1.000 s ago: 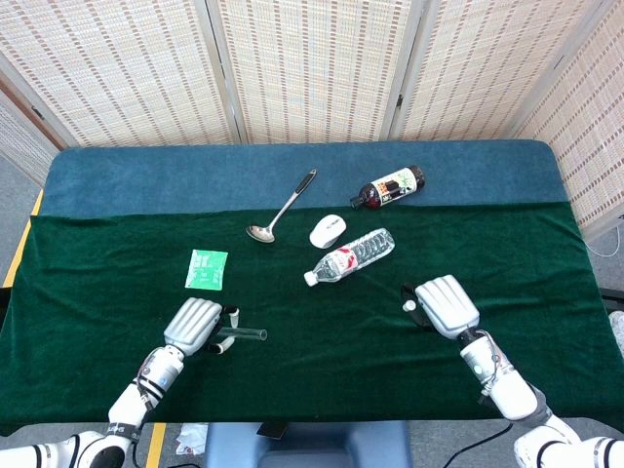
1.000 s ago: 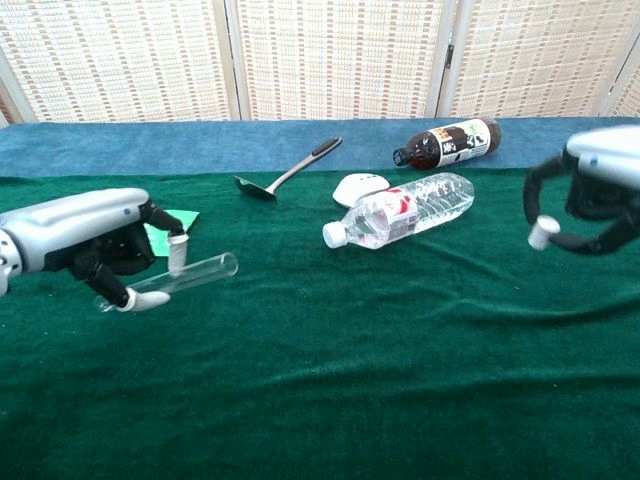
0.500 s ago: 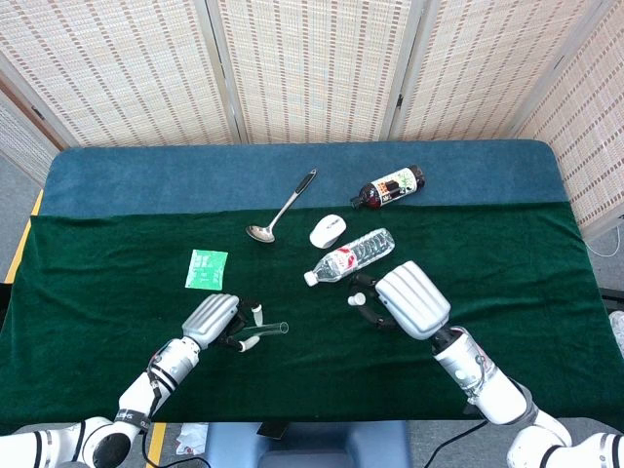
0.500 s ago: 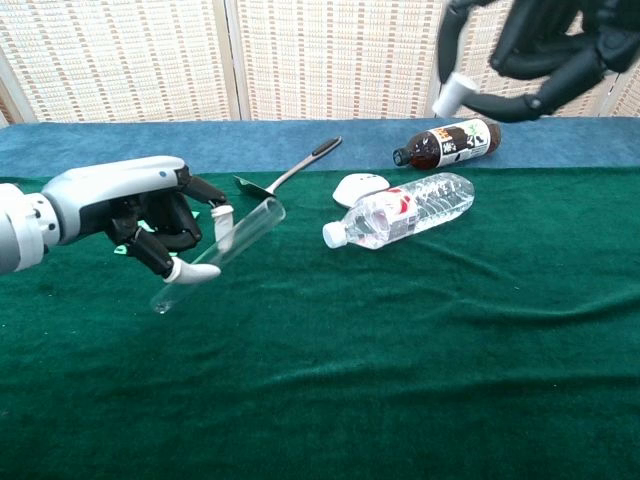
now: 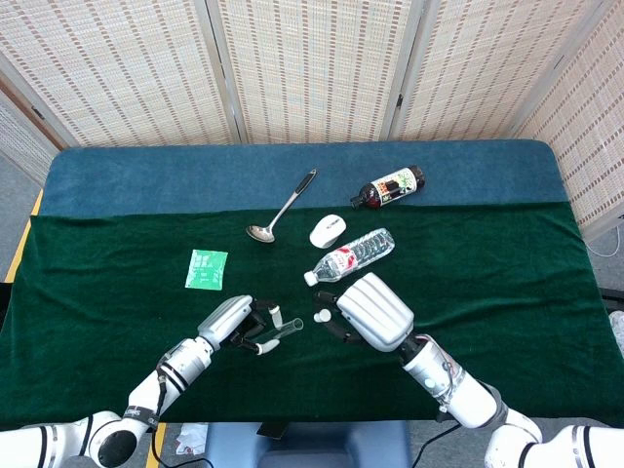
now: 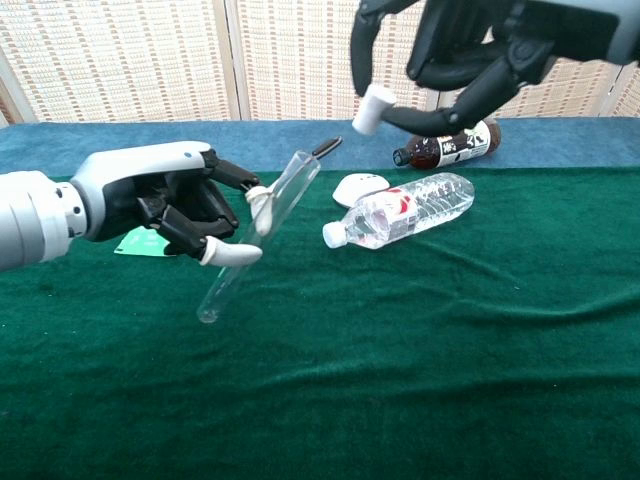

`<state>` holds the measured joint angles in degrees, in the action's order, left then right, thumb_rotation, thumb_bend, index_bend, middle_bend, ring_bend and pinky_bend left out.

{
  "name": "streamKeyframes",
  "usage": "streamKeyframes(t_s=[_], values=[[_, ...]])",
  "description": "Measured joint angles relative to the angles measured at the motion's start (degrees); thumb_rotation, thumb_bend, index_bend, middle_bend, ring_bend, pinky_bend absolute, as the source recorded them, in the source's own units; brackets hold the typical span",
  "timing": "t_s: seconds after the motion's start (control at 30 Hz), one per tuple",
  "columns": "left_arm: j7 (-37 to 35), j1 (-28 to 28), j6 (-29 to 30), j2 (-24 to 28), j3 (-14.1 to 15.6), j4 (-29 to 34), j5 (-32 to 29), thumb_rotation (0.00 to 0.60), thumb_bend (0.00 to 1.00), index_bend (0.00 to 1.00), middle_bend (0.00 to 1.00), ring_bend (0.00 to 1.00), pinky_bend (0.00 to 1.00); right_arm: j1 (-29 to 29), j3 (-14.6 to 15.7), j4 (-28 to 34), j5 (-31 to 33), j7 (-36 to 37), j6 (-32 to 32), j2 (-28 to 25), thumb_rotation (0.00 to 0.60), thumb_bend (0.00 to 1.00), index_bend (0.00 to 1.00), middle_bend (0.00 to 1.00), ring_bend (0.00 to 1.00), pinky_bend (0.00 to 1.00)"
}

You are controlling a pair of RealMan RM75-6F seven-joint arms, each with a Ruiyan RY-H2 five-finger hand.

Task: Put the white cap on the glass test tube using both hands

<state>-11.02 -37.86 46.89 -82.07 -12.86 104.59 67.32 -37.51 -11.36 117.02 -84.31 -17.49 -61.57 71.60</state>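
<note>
My left hand (image 6: pixel 165 200) holds the clear glass test tube (image 6: pixel 258 236) above the green cloth, tilted with its open mouth up and to the right. In the head view the same hand (image 5: pixel 231 322) and tube (image 5: pixel 283 329) show near the table's front. My right hand (image 6: pixel 470 55) is raised high and pinches the small white cap (image 6: pixel 372 108) between thumb and a finger. The cap hangs a little above and to the right of the tube's mouth, apart from it. From the head camera the cap (image 5: pixel 323 317) sits just right of the tube's mouth, beside my right hand (image 5: pixel 372 310).
A clear water bottle (image 5: pixel 349 257) lies behind the hands, with a white puck-like object (image 5: pixel 328 230), a metal ladle (image 5: pixel 283 208) and a dark bottle (image 5: pixel 388 186) further back. A green packet (image 5: pixel 207 269) lies at the left on the green cloth (image 5: pixel 507 292).
My right hand carried the cap leftward and higher, close to the tube. My left hand raised the tube, moved it right and tilted it steeper.
</note>
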Motion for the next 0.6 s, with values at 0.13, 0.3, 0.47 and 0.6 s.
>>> streamKeyframes(t_s=[0.13,0.3,0.47,0.6], values=[[-1.17,-0.34,0.68,-1.4,-0.04,-0.31,0.89,0.6,0.5,0.68,0.98,0.97,0.86,-0.64,-0.19,-0.02,0.92,-0.68,0.1,0.96,0.6,0.51,0.78,1.0,1.0,1.0],[-0.2,-0.71,1.82,-2.61,0.3,-0.94,0.96,0.6,0.51,0.68,0.98,0.97,0.86,-0.93,-0.09,0.21,1.35,-0.41,0.04,1.4,0.6,0.51,0.78,1.0,1.0,1.0],[0.28,-0.94,2.35,-3.12,0.88,-1.4,0.36,0.6,0.51,0.68,0.98,0.97,0.86,-1.05,0.24,0.36,1.27,-0.24,-0.08,1.48,0.6,0.51,0.78,1.0,1.0,1.0],[-0.05,-0.94,2.5,-3.03,1.05,-1.6,0.2,0.6,0.51,0.68,0.98,0.97,0.86,-1.06,0.62,0.28,1.34,-0.34,-0.01,1.39,0.6,0.51,0.78,1.0,1.0,1.0]])
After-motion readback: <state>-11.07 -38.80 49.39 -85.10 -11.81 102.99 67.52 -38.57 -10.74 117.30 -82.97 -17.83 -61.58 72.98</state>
